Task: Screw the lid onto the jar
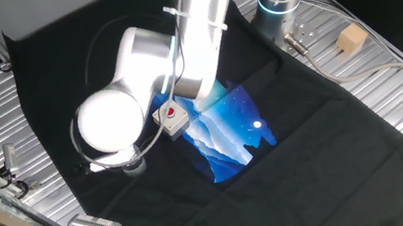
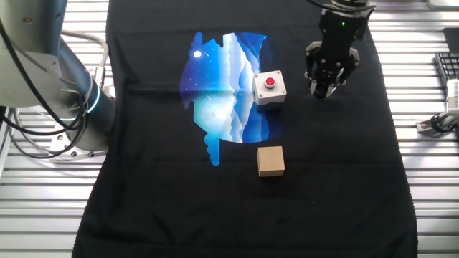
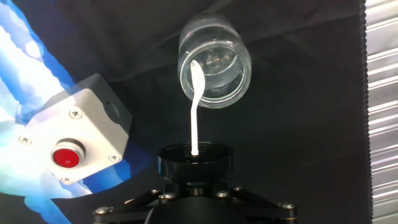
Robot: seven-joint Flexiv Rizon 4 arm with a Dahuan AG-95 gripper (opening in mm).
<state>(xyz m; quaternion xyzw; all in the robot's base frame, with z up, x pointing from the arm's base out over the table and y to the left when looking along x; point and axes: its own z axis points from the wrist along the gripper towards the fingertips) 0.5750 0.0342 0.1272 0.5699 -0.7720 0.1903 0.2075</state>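
The arm is reaching down just beside the button box point(image 2: 270, 87), its gripper point(image 2: 324, 87) pointing at the cloth and clamping the lid point(image 3: 194, 160); the jar point(image 3: 214, 62) is standing open just beyond.

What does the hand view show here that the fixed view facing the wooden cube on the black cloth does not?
Only the hand view shows the clear jar, open and standing on the cloth, and the black lid held at the gripper.

Only the other fixed view shows the wooden cube and the whole gripper from outside.

Both show the red-button box, the blue mat and the black cloth.
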